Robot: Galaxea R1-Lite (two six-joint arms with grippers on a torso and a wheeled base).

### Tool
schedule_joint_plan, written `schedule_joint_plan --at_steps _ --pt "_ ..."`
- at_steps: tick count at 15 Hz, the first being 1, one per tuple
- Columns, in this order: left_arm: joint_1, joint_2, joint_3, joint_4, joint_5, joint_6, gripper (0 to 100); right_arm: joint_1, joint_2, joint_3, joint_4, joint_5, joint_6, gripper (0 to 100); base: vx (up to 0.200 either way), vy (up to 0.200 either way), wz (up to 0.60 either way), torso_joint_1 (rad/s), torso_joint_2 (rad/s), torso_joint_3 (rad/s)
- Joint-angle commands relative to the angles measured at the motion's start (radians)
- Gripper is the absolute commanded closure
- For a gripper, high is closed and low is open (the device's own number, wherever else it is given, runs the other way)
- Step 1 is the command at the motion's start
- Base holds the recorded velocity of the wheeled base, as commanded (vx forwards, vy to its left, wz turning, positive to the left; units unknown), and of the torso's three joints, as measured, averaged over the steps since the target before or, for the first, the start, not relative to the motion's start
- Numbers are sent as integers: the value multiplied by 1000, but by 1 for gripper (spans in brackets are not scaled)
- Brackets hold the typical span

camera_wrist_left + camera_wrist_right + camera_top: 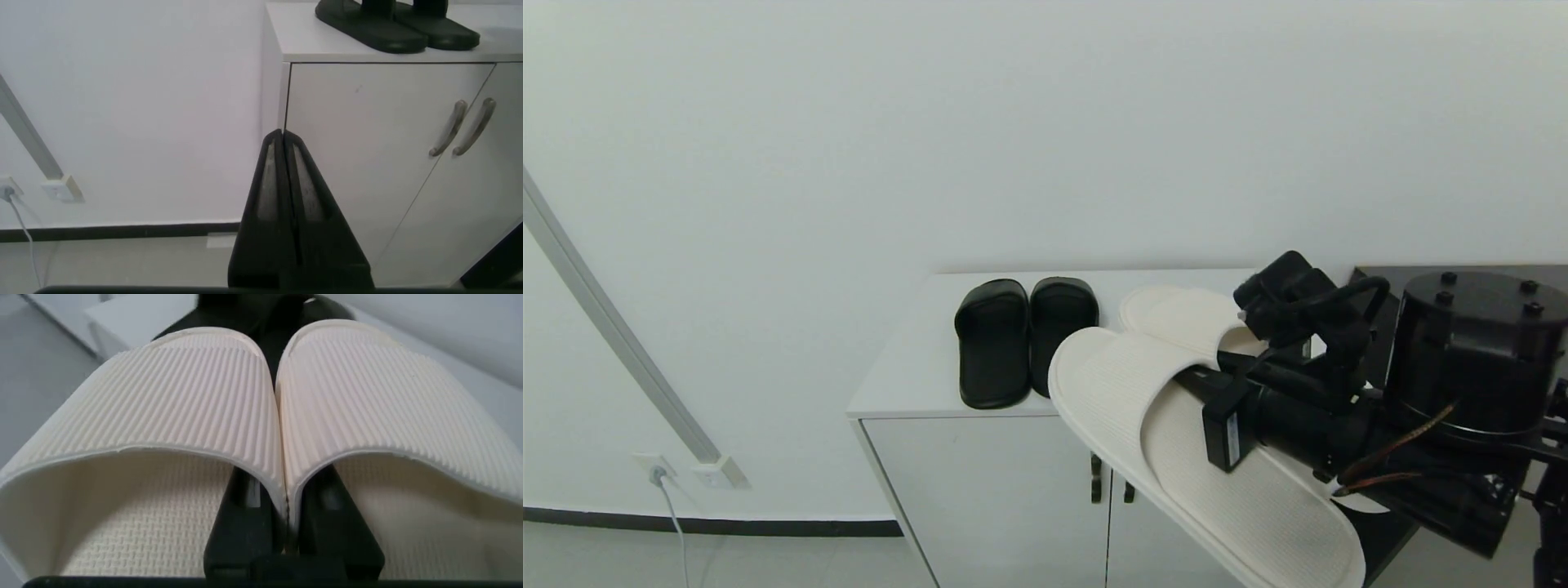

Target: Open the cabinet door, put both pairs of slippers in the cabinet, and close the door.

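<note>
A pair of white ribbed slippers [1160, 408] hangs side by side in front of the white cabinet [988, 490], tilted down past the front edge of its top. My right gripper [1188, 380] reaches under their uppers and is shut on their adjoining inner edges [282, 527]. A pair of black slippers [1021, 339] rests on the cabinet top, left of the white pair. Both cabinet doors are closed, their handles [1109, 482] side by side at the middle. My left gripper [283, 143] is shut and empty, low in front of the cabinet's left corner, below the black slippers [396, 24].
A wall socket with a plugged cable [658, 469] sits low on the wall left of the cabinet, beside a slanted grey duct [613, 335]. A dark surface [1462, 269] adjoins the cabinet on the right. Bare floor lies left of the cabinet.
</note>
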Motion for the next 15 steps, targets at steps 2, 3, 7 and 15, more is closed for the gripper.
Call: schedule_joint_plan --at_steps 2,3,7,15 --pt "0 1 0 0 -1 1 100 22 -35 48 0 53 18 100 0 0 0 0 0 0" --pt "0 1 0 0 -1 1 100 24 -36 51 0 64 32 100 0 0 0 0 0 0" --pt "0 1 0 0 -1 2 100 24 -65 64 36 94 65 100 -150 0 0 5 1 4" --pt "0 1 0 0 -1 1 100 21 -84 88 34 107 67 100 -200 0 0 -3 2 2"
